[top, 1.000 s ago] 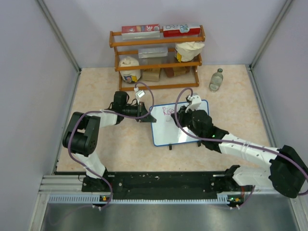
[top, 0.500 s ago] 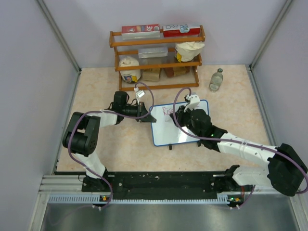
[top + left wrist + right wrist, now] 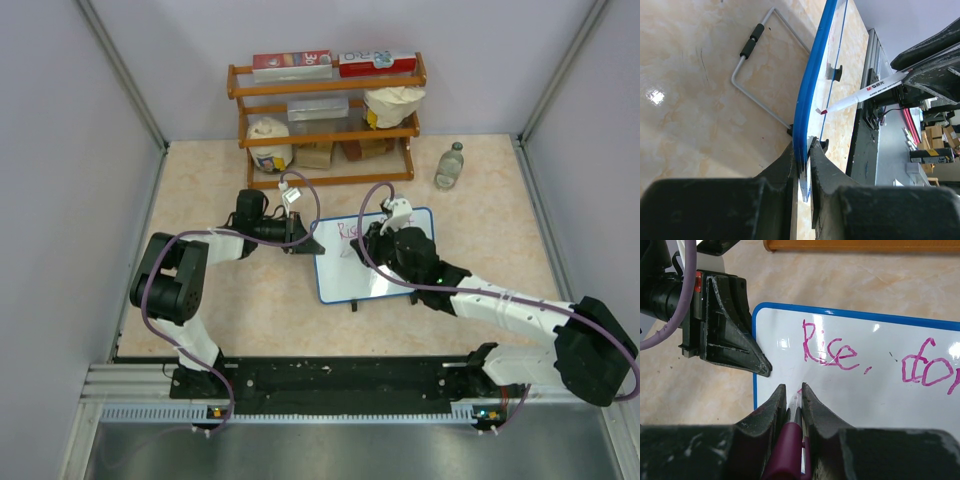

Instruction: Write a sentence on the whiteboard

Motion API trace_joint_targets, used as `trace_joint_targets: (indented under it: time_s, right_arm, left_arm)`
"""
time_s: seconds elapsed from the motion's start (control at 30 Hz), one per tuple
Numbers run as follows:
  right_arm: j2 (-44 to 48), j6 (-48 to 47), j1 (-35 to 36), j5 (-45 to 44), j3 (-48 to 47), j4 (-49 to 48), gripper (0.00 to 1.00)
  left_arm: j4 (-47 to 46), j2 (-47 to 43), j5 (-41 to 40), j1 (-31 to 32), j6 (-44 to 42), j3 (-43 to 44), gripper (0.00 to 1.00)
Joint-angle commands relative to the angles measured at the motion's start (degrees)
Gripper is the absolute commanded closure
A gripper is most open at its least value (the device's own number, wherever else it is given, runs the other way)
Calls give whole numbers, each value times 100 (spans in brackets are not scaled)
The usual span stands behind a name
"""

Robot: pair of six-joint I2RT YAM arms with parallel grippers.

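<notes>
The whiteboard (image 3: 345,275) with its blue frame (image 3: 812,75) stands tilted mid-table. My left gripper (image 3: 316,247) is shut on the frame's left edge (image 3: 804,145). My right gripper (image 3: 792,387) is shut on a magenta marker (image 3: 787,450), which the left wrist view shows as a white barrel (image 3: 865,95). Its tip meets the board just under the "R". The sentence (image 3: 829,351) in pink reads "Rise," followed by "do" and a cut-off letter (image 3: 930,370) at the right wrist view's edge. My right arm hides much of the board (image 3: 400,255) from above.
A wooden rack (image 3: 325,120) with boxes and bags stands at the back. A small bottle (image 3: 450,165) is to its right. The board's wire stand (image 3: 760,85) lies behind it on the table. Grey walls close in both sides.
My right gripper with the marker has shifted slightly left across the board. The left gripper and the board have not moved.
</notes>
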State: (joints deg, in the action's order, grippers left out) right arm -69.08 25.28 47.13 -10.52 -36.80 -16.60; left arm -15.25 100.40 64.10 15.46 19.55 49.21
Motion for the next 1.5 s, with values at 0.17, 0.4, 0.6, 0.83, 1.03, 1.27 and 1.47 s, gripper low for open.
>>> trace_joint_targets:
  time_s: [0.17, 0.4, 0.6, 0.83, 1.03, 1.27, 1.47]
  right_arm:
    - [123, 56, 68, -160, 102, -19, 100]
    - [219, -5, 68, -389, 50, 60, 100]
    - [211, -40, 68, -521, -38, 61, 100]
    - [123, -75, 68, -574, -196, 34, 100]
    - [79, -41, 77, -644, -284, 69, 100]
    - [53, -49, 68, -662, -311, -45, 100]
    - [52, -67, 68, -609, -302, 43, 100]
  left_arm:
    - [189, 85, -618, 62, -452, -192, 100]
    - [189, 76, -626, 62, -452, -184, 100]
    - [189, 76, -626, 62, -452, -193, 100]
    - [189, 67, -626, 62, -452, -193, 100]
    - [189, 67, -618, 53, -452, -193, 100]
    - [189, 59, -618, 62, -452, -193, 100]
    - [188, 59, -618, 62, -452, -193, 100]
